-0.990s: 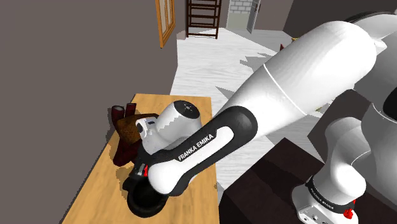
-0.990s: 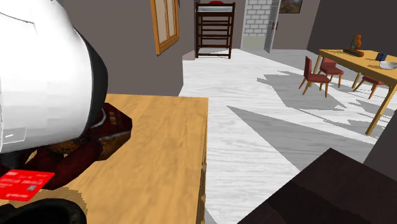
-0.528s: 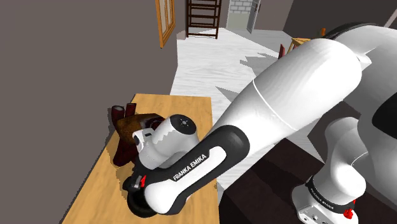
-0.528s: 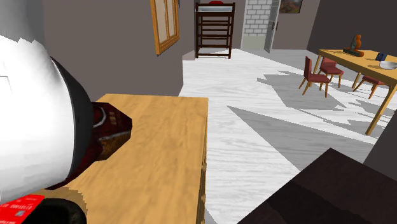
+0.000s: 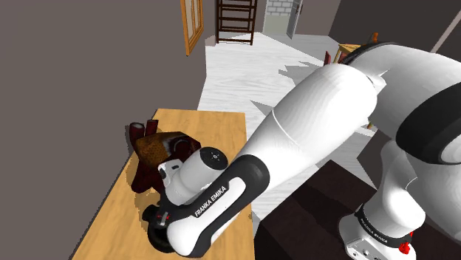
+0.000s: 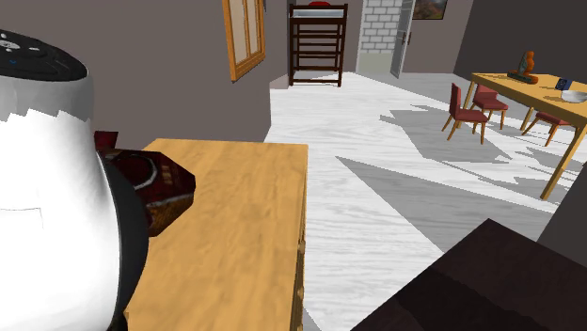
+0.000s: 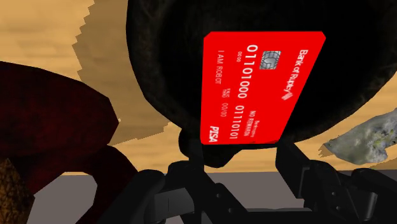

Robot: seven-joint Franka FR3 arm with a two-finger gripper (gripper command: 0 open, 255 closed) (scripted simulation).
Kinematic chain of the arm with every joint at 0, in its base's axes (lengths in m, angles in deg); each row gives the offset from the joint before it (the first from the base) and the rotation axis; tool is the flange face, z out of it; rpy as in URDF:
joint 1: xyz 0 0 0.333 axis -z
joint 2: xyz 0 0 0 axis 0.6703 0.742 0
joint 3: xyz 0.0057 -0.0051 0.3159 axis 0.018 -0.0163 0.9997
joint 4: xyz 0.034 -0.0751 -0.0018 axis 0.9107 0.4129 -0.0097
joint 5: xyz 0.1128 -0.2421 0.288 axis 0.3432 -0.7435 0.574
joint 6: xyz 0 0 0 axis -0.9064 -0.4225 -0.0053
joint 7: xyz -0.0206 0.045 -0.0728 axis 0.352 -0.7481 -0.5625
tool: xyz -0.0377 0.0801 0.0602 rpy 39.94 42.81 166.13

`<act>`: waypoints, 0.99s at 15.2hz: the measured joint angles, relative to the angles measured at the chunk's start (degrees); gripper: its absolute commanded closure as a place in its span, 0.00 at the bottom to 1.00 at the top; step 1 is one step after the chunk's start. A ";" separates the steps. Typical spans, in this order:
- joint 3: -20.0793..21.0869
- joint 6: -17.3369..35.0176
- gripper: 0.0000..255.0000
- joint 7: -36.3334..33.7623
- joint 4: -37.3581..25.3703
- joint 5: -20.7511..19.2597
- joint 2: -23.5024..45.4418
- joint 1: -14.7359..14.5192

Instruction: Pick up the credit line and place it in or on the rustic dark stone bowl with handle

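Observation:
In the wrist view my gripper (image 7: 245,160) is shut on a red credit card (image 7: 257,86) with white print, clasped by its lower edge between the two black fingers (image 7: 191,167). The card stands upright right over the round, dark, rough bowl (image 7: 159,70), which lies just beyond the fingertips on the wooden table. In the shoulder view a black rounded edge of that bowl (image 5: 157,238) peeks out under the arm's wrist near the table's near end. The arm covers the hand there.
A dark red-brown lumpy object (image 5: 159,146) (image 6: 158,183) sits on the table (image 5: 222,125) beyond the bowl, its red side (image 7: 51,108) beside the gripper. A grey stone-like thing (image 7: 362,137) lies on the bowl's other side. White floor borders the table (image 6: 245,226).
The arm has swung lower and nearer the table's near end. In the second exterior view the red card has slipped out of sight behind the arm.

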 measured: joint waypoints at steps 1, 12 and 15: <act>1.16 0.76 1.00 0.47 -0.10 0.15 0.62 0.98; 1.82 1.26 0.00 0.58 -0.93 0.09 1.72 1.49; 2.04 1.33 0.00 0.71 -0.86 0.08 1.75 1.75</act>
